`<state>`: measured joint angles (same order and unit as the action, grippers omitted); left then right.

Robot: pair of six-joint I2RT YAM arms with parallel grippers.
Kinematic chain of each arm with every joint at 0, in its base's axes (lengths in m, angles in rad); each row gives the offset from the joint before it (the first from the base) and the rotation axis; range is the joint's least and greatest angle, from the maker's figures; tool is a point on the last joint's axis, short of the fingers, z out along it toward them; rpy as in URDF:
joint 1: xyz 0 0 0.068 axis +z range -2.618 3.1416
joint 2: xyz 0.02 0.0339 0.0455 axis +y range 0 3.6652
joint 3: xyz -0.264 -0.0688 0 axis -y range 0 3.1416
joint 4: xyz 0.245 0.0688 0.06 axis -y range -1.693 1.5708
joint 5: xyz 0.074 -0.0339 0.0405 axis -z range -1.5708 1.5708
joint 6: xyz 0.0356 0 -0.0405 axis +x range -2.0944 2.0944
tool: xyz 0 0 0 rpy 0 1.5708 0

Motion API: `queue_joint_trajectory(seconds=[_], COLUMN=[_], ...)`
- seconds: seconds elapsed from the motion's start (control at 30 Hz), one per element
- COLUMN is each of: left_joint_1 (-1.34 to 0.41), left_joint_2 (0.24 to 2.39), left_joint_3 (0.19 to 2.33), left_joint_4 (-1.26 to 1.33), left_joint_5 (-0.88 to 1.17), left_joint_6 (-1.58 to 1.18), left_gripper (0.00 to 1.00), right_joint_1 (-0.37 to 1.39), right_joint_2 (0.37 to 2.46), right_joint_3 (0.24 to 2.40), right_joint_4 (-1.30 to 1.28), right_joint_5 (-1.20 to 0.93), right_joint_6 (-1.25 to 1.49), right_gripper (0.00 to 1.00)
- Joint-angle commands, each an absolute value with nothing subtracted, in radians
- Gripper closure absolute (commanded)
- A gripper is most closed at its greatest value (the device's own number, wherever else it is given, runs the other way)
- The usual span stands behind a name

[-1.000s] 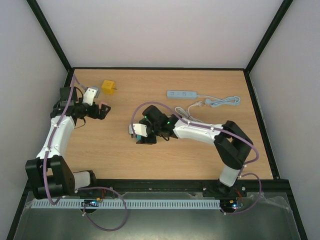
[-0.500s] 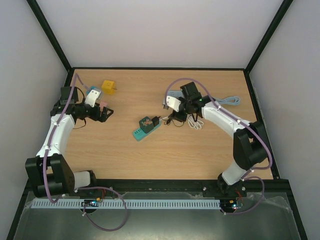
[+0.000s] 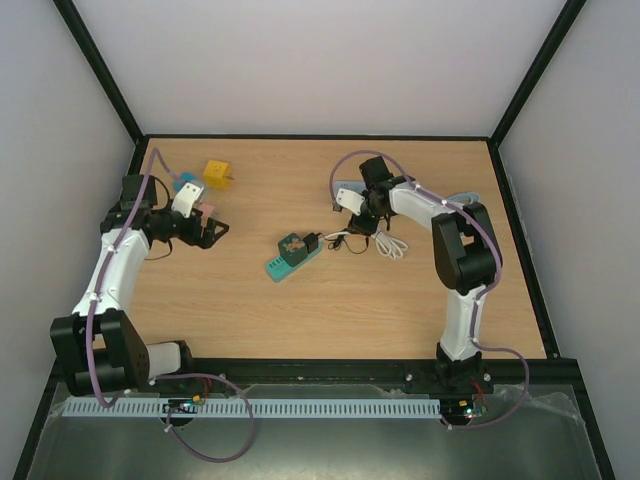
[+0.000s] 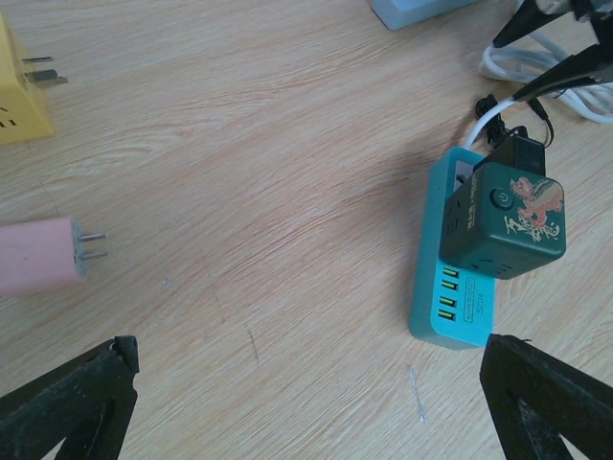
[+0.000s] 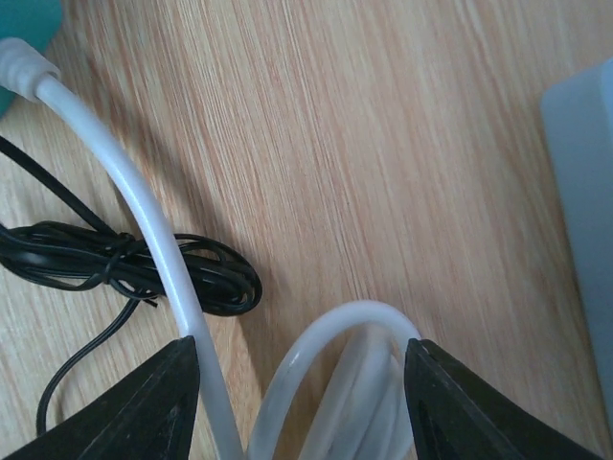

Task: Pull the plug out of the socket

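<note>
A teal socket strip (image 3: 283, 263) lies mid-table with a dark green cube plug (image 3: 295, 245) seated in it. The left wrist view shows the strip (image 4: 450, 307) and the plug (image 4: 508, 220) at the right, still joined. My left gripper (image 3: 210, 232) is open and empty, left of the strip; its fingertips (image 4: 67, 402) frame bare wood. My right gripper (image 3: 366, 224) is open, right of the strip, its fingertips (image 5: 144, 402) straddling a white cable coil (image 5: 335, 383) without gripping it.
A yellow cube plug (image 3: 217, 174) and a pink plug (image 3: 205, 208) lie near the left gripper. A pale blue power strip (image 3: 345, 190) sits at the back behind the right arm. A black cable bundle (image 5: 144, 268) and the white coil (image 3: 390, 245) lie between it and the teal strip.
My right gripper left the teal strip and swung back right over the white cable. The strip with its plug is now uncovered. My left gripper shifted slightly right.
</note>
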<state>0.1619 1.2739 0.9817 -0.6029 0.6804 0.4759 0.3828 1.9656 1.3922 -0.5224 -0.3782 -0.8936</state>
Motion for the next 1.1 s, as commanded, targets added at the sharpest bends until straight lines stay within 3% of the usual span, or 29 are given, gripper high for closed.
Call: queue_joint_trajectory(seconds=[0.0,0.1,0.4,0.77,1.07], left_joint_1=[0.158,0.158,0.140,0.046,-0.150], left_joint_2=[1.240,1.238,1.249,1.234,1.243], left_joint_3=[0.973,0.973,0.984,0.975,0.927], left_joint_4=[-0.629,-0.629,-0.680,-0.715,-0.679], left_joint_5=[0.691,0.687,0.712,0.701,0.664], left_joint_6=[0.504,0.506,0.559,0.625,0.684], left_gripper=[0.01,0.01,0.01,0.01,0.01], right_joint_1=[0.384,0.384,0.384,0.383,0.384], right_joint_2=[2.025,2.037,1.995,1.846,1.653], right_joint_3=[1.450,1.436,1.334,1.126,0.900], right_joint_4=[-0.630,-0.672,-0.715,-0.727,-0.671], right_joint_5=[-0.359,-0.353,-0.362,-0.404,-0.413], right_joint_6=[-0.932,-0.960,-0.984,-1.023,-1.069], right_gripper=[0.42,0.44,0.63,0.66,0.64])
